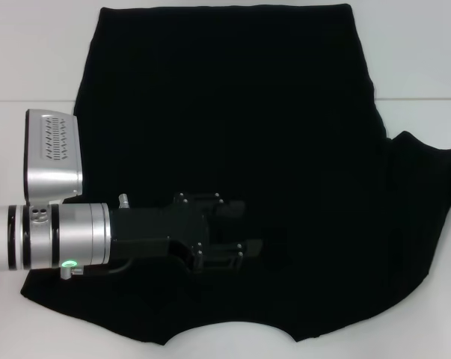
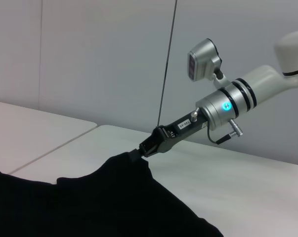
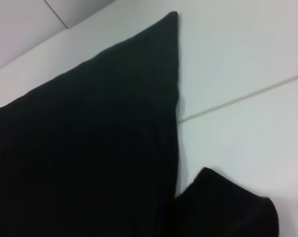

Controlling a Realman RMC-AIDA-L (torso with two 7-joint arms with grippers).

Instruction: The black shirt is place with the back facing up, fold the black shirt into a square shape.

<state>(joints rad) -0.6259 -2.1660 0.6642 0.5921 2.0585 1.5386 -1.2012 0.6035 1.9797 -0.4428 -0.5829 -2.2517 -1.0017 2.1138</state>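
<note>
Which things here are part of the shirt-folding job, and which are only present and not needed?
Part of the job:
- black shirt, spread on the table
- left tool, over the near left part of the shirt

Only present:
- white table under the shirt
- no loose item shows besides these

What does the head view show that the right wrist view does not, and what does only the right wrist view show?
Only the head view shows the left tool, reaching in over the middle of the black shirt, and the curved neckline at the near edge. Only the right wrist view gives a close look at one pointed corner of the shirt. Both show the shirt lying flat on the white table, with one sleeve held up.
</note>
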